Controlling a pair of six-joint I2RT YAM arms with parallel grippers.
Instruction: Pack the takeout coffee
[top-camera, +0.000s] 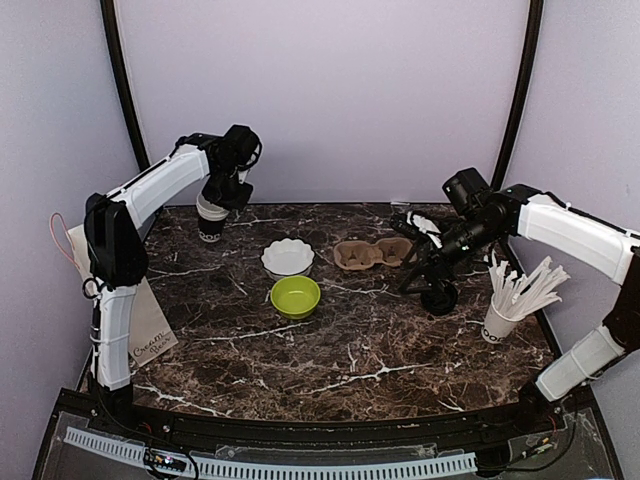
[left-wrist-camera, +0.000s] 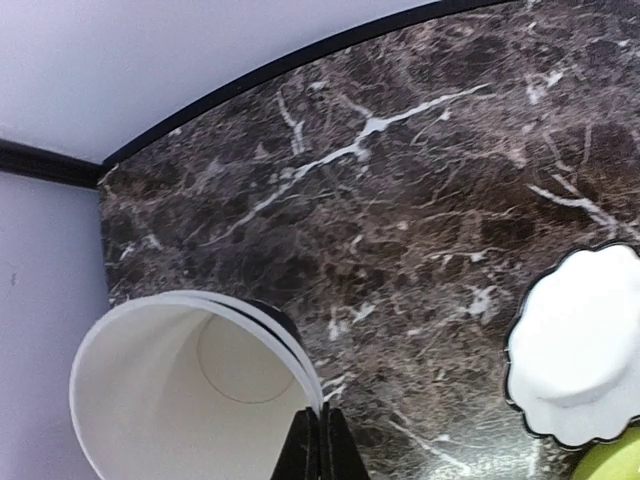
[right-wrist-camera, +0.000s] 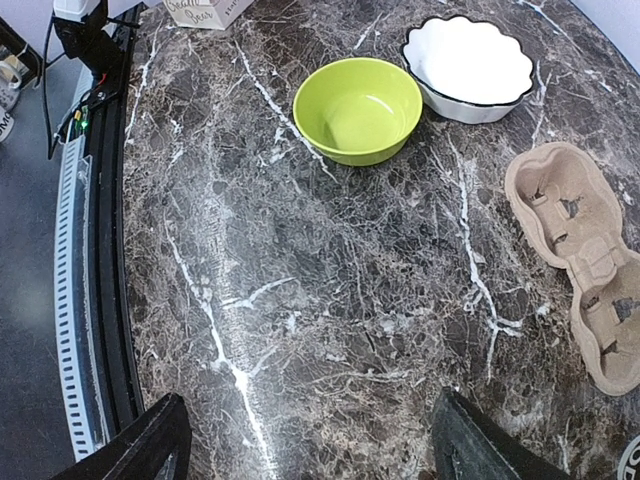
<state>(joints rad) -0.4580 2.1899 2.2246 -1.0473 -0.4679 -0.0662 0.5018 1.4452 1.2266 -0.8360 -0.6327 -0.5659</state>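
Note:
My left gripper (top-camera: 213, 200) is at the back left, shut on the white rim of a lidless black cup (top-camera: 210, 222). In the left wrist view the fingertips (left-wrist-camera: 322, 440) pinch that cup's wall (left-wrist-camera: 190, 390), and a second white rim nested just under it shows a stack. My right gripper (top-camera: 408, 256) is open and empty, held above the table beside the brown cardboard cup carrier (top-camera: 373, 252); its jaws stand wide apart (right-wrist-camera: 310, 450). The carrier (right-wrist-camera: 580, 250) is empty. No cup with a black lid shows clearly. A small black round object (top-camera: 440, 297) sits under the right gripper; I cannot tell what it is.
A white scalloped bowl (top-camera: 287, 257) and a green bowl (top-camera: 296, 296) sit mid-table, and both show in the right wrist view (right-wrist-camera: 468, 58) (right-wrist-camera: 357, 108). A white cup of white sticks (top-camera: 505, 312) stands at the right. A paper bag (top-camera: 150, 335) leans at the left edge.

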